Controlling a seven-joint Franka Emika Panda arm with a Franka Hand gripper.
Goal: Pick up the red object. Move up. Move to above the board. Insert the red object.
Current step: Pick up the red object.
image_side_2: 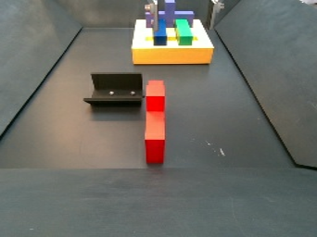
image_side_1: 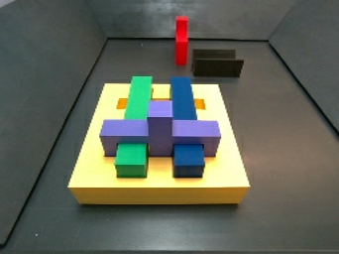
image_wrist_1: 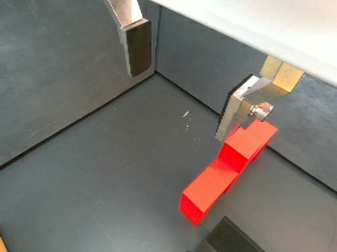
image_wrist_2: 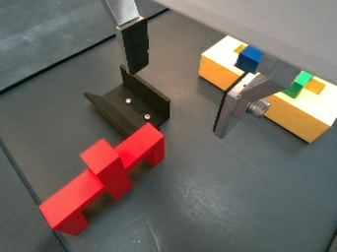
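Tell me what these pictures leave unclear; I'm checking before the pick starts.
- Gripper: its fingers appear in both wrist views, open and holding nothing; in one side view it cannot be made out.
- Red object: in this wrist view a finger covers its far end.
- Board: in a wrist view a finger hides part of it; its slots show in a side view.
- Fixture: in a side view, a dark shape without detail.

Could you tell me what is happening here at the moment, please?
The Panda arm's gripper hangs open above the dark floor, holding nothing. The bright red arch-shaped block stands upright beside the dark L-shaped fixture, untouched. The yellow square board, already carrying green, blue and purple blocks, stands apart from it.
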